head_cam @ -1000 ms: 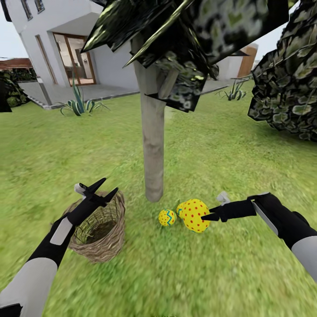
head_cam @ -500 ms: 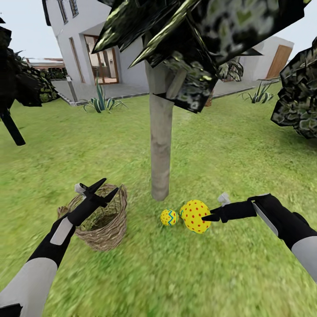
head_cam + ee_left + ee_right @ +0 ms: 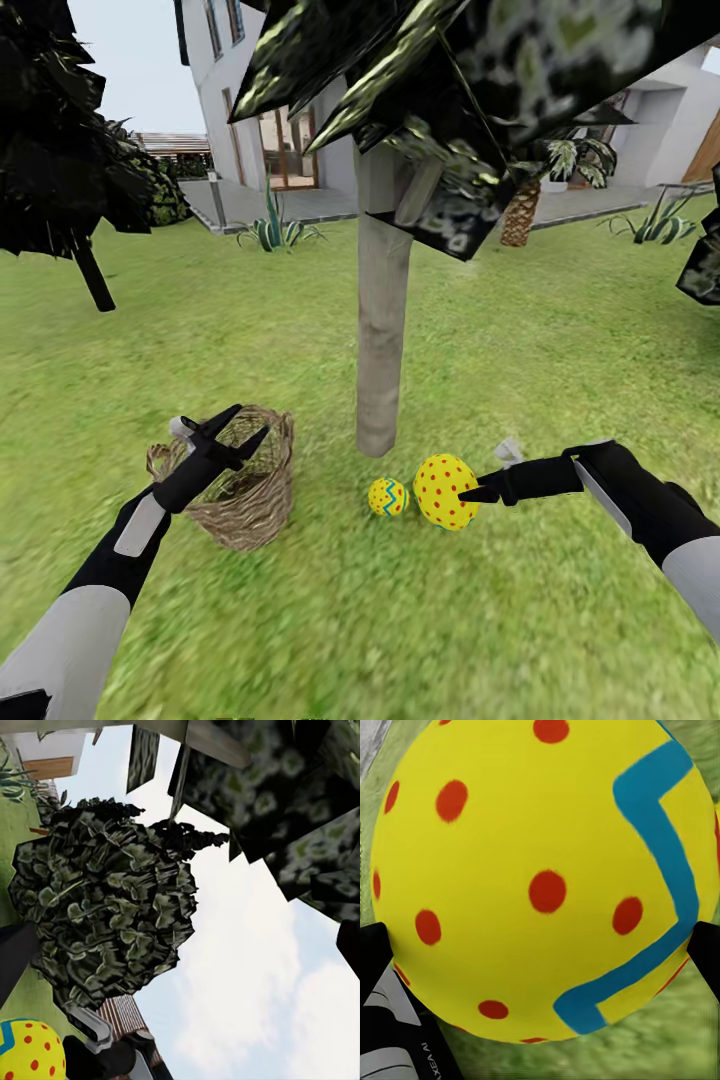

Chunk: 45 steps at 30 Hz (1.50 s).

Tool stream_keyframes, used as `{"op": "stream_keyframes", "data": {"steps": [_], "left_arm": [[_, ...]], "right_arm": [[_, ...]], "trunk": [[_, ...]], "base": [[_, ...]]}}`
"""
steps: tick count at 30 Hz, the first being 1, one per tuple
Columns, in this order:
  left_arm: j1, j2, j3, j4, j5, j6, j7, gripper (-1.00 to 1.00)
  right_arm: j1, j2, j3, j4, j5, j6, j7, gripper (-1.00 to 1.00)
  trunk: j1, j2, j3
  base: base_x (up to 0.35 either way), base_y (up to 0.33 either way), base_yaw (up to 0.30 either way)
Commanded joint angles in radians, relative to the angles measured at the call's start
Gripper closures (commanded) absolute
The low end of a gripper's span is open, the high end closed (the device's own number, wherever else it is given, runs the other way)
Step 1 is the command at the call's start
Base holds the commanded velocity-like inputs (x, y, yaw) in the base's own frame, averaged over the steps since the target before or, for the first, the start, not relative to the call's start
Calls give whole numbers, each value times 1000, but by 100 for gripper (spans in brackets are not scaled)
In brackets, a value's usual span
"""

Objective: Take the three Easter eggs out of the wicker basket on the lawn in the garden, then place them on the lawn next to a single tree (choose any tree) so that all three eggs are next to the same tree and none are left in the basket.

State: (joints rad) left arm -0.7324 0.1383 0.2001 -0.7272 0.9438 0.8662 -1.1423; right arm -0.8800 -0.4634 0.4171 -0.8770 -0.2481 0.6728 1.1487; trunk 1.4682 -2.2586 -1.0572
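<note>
Beside trunk: right gripper [image 3: 470, 492], fingers clamped on a yellow red-dotted egg [image 3: 445, 490], over mottled green lawn [image 3: 500, 330] beside the pale grey-tan tree [image 3: 383, 340].
Nearby: smaller matching egg [image 3: 387, 496] on grass.
Left gripper [image 3: 232, 430]: fingers apart above brown woven wicker basket [image 3: 240, 495].
Risk: released from height, it may roll away.

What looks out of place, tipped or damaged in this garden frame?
Nothing looks damaged. The brown wicker basket stands upright on the lawn; one yellow dotted egg lies by the grey-tan tree trunk, another egg sits in the right gripper.
</note>
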Motion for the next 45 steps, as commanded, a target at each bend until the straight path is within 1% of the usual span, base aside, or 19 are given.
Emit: {"op": "stream_keyframes", "data": {"steps": [1, 8, 9, 11, 13, 14, 16, 17, 19, 21, 22, 24, 25, 26, 28, 30, 33, 36, 45], "left_arm": [[-1, 0, 0, 0, 3, 7, -1, -100], [-1, 0, 0, 0, 3, 7, -1, -100], [-1, 0, 0, 0, 3, 7, -1, -100], [-1, 0, 0, 0, 3, 7, -1, -100], [-1, 0, 0, 0, 3, 7, -1, -100], [-1, 0, 0, 0, 3, 7, -1, -100], [-1, 0, 0, 0, 3, 7, -1, -100], [-1, 0, 1, 0, 3, 7, -1, -100], [-1, 0, 0, 0, 3, 7, -1, -100], [-1, -1, 0, 0, 3, 6, 0, -100], [-1, 0, 0, 1, 3, 6, 0, -100], [0, -1, 1, 1, 3, 7, 0, -100], [-1, -1, 1, 2, 3, 7, 0, -100], [-1, -1, 1, 2, 3, 6, 0, -100], [-1, -1, 1, 2, 3, 6, 0, -100], [-1, -2, 1, 2, 3, 5, 0, -100], [0, -2, 1, 2, 3, 5, 0, -100], [0, -1, 1, 2, 3, 5, -1, -100], [0, 0, 2, 4, 10, 4, -2, -100]], "right_arm": [[0, -1, 3, 0, -8, 7, -3, 100], [0, -1, 0, 15, -8, 7, -3, 100], [0, -1, -18, 25, -8, 4, -3, 100], [0, 0, -33, 38, -7, -4, -5, 100], [0, 0, -37, 46, -6, -6, -8, 100], [0, 0, -38, 48, -3, -8, -31, 100], [0, 0, -38, 48, -2, -17, -161, 100], [0, 1, -38, 49, -2, -22, -280, 100], [0, 3, -38, 49, -4, -26, -469, 100], [0, 5, -37, 49, -5, -27, -585, 100], [1, 9, -36, 50, -5, -27, -620, 100], [1, 27, -35, 55, -3, -27, -686, 100], [1, 41, -34, 65, -1, -27, -726, 100], [1, 52, -33, 72, 0, -27, -747, 100], [1, 70, -32, 79, 2, -27, -766, 100], [1, 78, -30, 81, 4, -28, -770, 100], [1, 101, -28, 100, 4, -29, -773, 100], [1, 117, -27, 156, 6, -82, -794, 100], [1, 118, -29, 162, 9, -96, -808, 100]], "trunk": [[0, 0, -1], [0, 0, -1], [0, 0, -1], [0, 0, -1], [0, 0, -1], [0, 0, -1], [0, 0, -1], [0, 0, -1], [0, 0, -1], [0, 0, -1], [0, 0, -1], [0, 0, -1], [0, 0, -1], [0, 0, -1], [0, 0, -1], [0, 0, -1], [0, 0, -1], [0, 0, -1], [0, 0, -1]], "base": [[0, -335, 284], [0, -337, 175], [0, -337, 6], [0, -337, 2], [0, -337, 0], [0, -337, 0], [0, -337, 0], [0, -337, 0], [19, -337, 0], [93, -326, 0], [169, -292, 0], [221, -259, 0], [256, -233, 0], [268, -222, 0], [284, -194, 0], [296, -173, 0], [300, -164, 0], [302, -161, 0], [235, -129, 0]]}}
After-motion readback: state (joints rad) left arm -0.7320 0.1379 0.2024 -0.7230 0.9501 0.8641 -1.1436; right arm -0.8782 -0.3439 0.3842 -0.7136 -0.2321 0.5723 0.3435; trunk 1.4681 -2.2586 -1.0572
